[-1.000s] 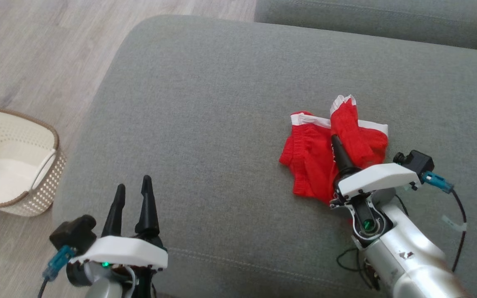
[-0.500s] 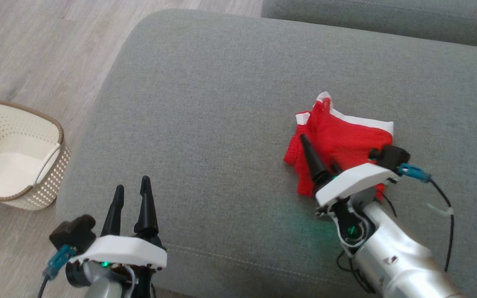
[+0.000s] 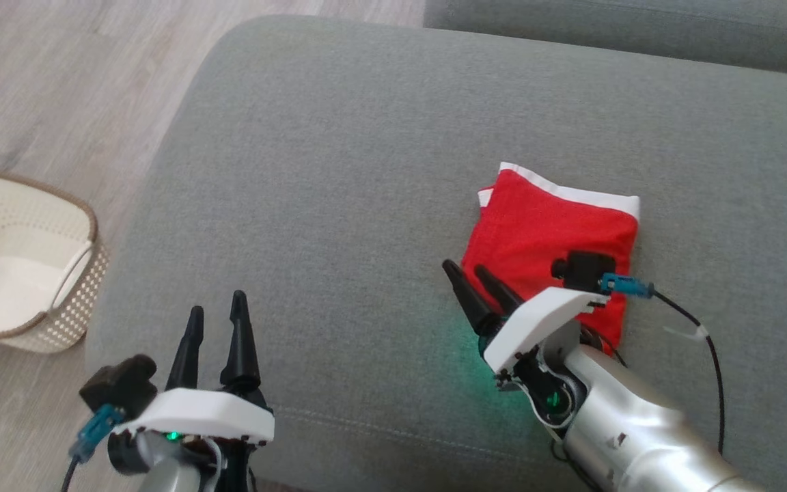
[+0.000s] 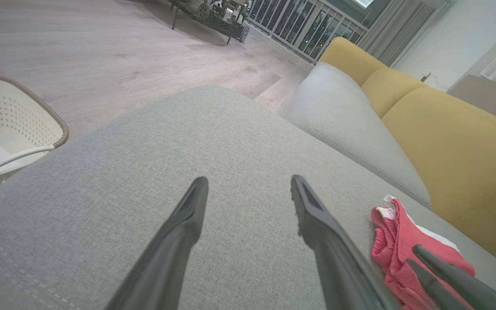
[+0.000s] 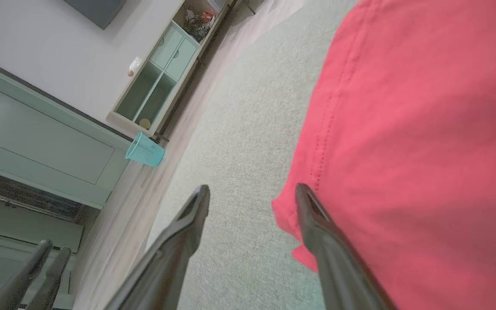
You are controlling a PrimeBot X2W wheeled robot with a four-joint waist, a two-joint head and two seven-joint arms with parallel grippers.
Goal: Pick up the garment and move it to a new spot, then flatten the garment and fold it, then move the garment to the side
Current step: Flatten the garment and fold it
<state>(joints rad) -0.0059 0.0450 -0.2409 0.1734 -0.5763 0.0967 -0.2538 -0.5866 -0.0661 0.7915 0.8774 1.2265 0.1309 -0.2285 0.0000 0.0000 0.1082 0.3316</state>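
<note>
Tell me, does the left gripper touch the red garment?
Apart. In the head view, bare grey sofa lies between the left gripper and the red garment.

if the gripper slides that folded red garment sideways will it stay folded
Probably floppy: the red garment lies in flat layers on the sofa, so lifting one edge would likely unfold it. Pushed, it may bunch on the textured fabric.

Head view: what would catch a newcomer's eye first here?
The bright red garment, folded into a neat block with a white band along its far edge, lies on the grey sofa cushion toward the right. The right tool stands open at its near left corner, gripping nothing. Off to the left, a pale perforated basket stands on the wooden floor.
</note>
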